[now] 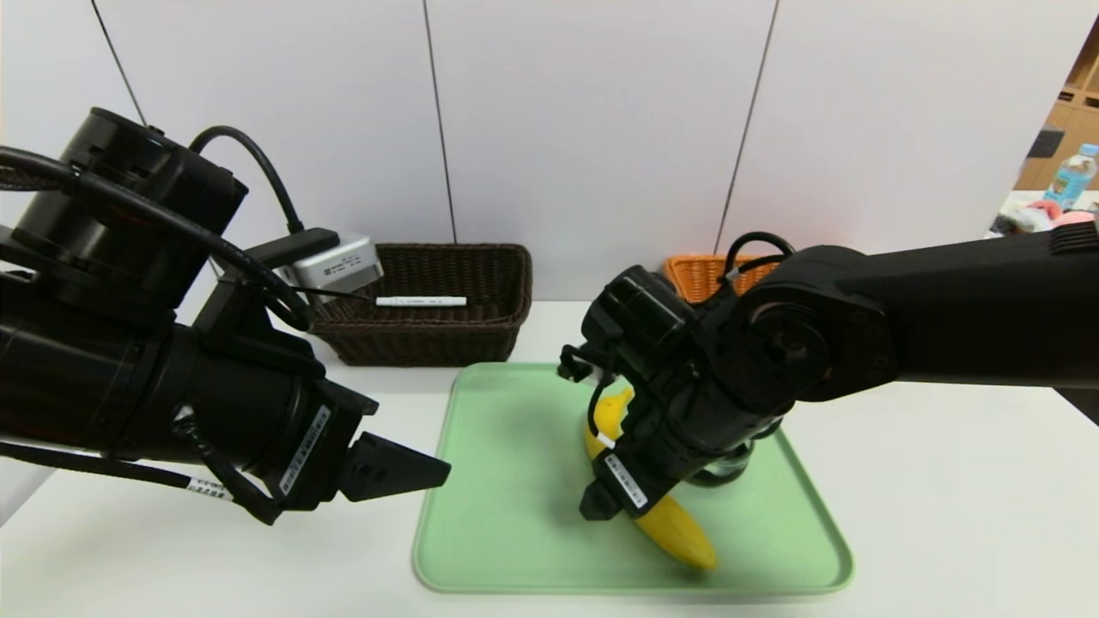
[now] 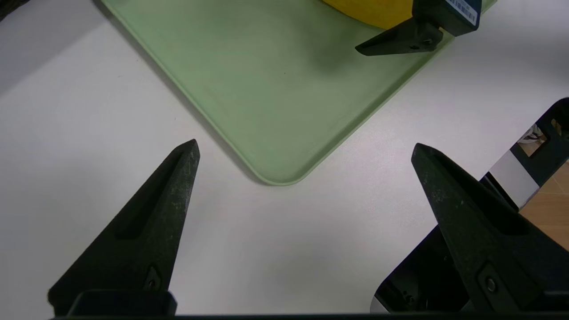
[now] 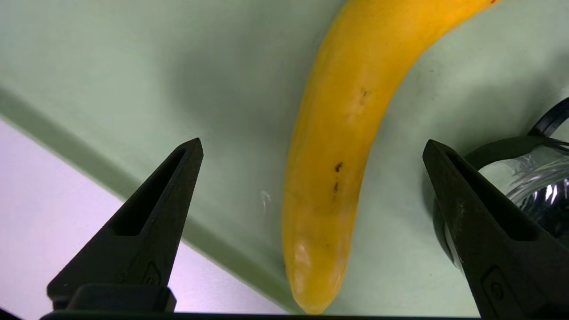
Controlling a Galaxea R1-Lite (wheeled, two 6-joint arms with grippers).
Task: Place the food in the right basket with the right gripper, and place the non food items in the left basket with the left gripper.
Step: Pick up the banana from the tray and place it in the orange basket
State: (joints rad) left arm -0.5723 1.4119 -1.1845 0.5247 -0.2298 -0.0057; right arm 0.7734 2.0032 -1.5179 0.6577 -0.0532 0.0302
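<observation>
Right hand over banana

Black two-fingered right hand was spread, straddling the curved yellow banana on the green rectangular tray. Clear rounded container sat beside one finger; closing carelessly could have nudged it. Black left hand, spread too, idled near tray corner.

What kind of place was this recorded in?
Probably a lab or demo workspace: two robot arms work over a white table, with pale panels behind and wooden shelving off to the side.
</observation>
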